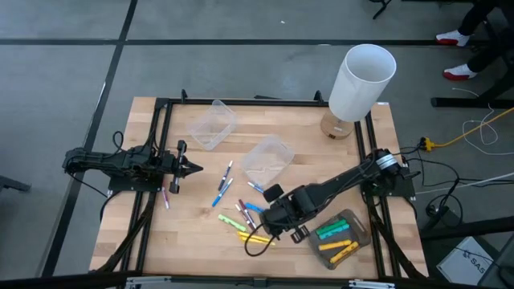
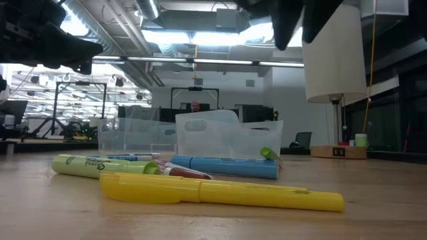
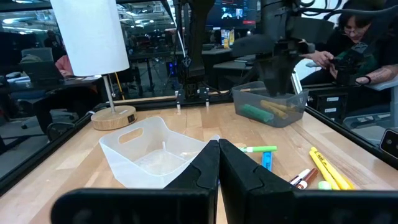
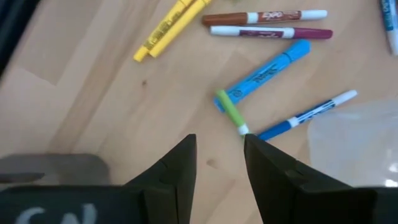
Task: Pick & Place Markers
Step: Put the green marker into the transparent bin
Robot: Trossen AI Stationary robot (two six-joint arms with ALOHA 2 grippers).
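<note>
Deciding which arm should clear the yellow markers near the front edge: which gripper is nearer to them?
Right. The right gripper hovers beside the yellow markers; the left gripper waits shut, far across the table.

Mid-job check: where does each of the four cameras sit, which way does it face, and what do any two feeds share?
High: overhead, straight down; both arms, left claw shut, right claw open.
Low: table height, level across markers toward the room; arms dark overhead.
Left wrist: past its closed fingers toward tub and lamp.
Right wrist: down between open fingers at light blue marker.
Shared: that marker also shows low.

markers [image 1: 241, 210] seemingly between tubs [image 1: 265, 158]
</note>
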